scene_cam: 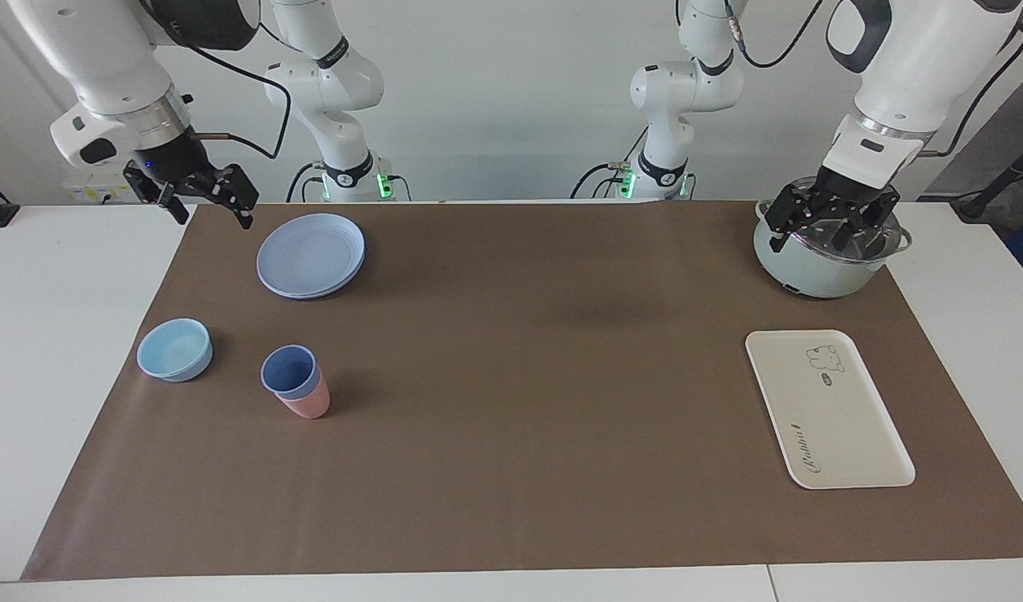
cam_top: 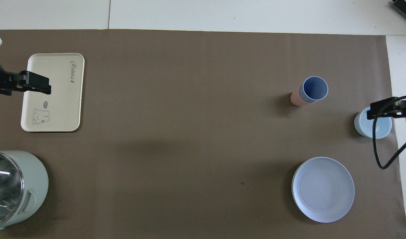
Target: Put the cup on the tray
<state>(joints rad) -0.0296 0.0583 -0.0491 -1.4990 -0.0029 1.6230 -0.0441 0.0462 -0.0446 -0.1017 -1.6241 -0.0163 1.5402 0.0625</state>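
The blue cup (scene_cam: 289, 369) (cam_top: 314, 89) stands upright, nested inside a pink cup (scene_cam: 309, 406) (cam_top: 295, 98), toward the right arm's end of the brown mat. The cream tray (scene_cam: 837, 426) (cam_top: 56, 96) with the animal drawing lies flat toward the left arm's end, nothing on it. My right gripper (scene_cam: 214, 213) hangs open in the air over the mat by the light-blue bowl, well apart from the cup. My left gripper (scene_cam: 829, 234) hangs open over the mat by the tray, holding nothing. In the overhead view one left finger (cam_top: 35, 82) overlaps the tray.
A pale green pot (scene_cam: 812, 272) (cam_top: 33, 186) with a glass lid stands nearer to the robots than the tray. A round blue plate (scene_cam: 310, 255) (cam_top: 323, 189) lies nearer to the robots than the cups. A light-blue bowl (scene_cam: 175, 349) (cam_top: 365, 127) sits beside the cups.
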